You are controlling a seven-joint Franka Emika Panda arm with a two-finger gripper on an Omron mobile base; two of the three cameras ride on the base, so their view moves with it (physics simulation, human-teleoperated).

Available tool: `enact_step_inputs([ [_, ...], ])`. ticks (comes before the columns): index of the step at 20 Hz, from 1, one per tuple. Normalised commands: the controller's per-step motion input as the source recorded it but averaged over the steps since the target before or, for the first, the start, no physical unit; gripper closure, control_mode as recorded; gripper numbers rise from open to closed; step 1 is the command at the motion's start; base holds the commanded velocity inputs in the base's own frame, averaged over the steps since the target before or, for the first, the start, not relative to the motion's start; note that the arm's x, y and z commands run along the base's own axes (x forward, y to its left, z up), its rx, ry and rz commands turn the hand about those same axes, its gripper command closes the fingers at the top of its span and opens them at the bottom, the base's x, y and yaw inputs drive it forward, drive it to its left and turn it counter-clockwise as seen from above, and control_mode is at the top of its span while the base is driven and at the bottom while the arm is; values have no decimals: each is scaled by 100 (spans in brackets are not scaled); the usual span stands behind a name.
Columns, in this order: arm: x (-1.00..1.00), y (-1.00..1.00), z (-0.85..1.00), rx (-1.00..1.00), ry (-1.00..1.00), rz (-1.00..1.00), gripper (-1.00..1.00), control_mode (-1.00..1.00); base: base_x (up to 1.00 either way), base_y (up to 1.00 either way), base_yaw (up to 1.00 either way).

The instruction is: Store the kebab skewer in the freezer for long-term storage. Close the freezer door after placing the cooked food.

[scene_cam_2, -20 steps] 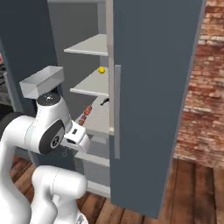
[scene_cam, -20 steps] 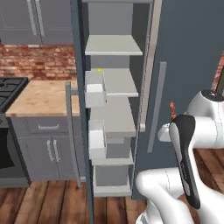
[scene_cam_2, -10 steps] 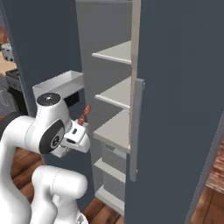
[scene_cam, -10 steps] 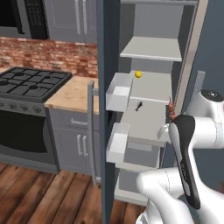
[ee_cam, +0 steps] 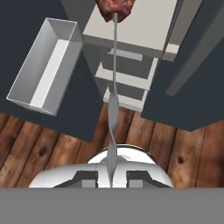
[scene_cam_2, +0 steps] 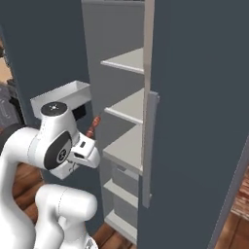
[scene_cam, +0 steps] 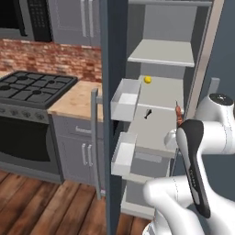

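Since a second ago both base views have swung leftward with the base, so the stove and counter now show beside the freezer and its open interior faces the arm more squarely. Relative to the arm, the kebab skewer sits as it did, clamped at its bare end in the gripper, whose jaws are clenched on the thin stick.

From the hand view the stick runs straight away from the fingertips along the gripper's own line, with the meat chunks at the far tip. That tip lies well short of the front edge of the middle shelf, to its right side as the left base view shows it. So the shelf lies directly ahead of the skewer's long axis, and a push along that axis should likely carry the meat over the shelf.

A small yellow ball and a tiny black object rest farther back and left, well apart from the tip. The freezer door stands open on the left, its white bins beside the path.
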Motion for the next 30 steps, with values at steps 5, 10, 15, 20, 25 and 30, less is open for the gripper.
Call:
enact_step_inputs([
  [5,0,0,0,0,0,0,100,100,44,-14,-7],
  [10,0,0,0,0,0,0,100,100,18,-2,-3],
  [15,0,0,0,0,0,0,100,100,13,11,0],
  [20,0,0,0,0,0,0,100,100,21,13,0],
  [25,0,0,0,0,0,0,100,100,24,7,0],
  [30,0,0,0,0,0,0,100,100,20,7,-1],
])
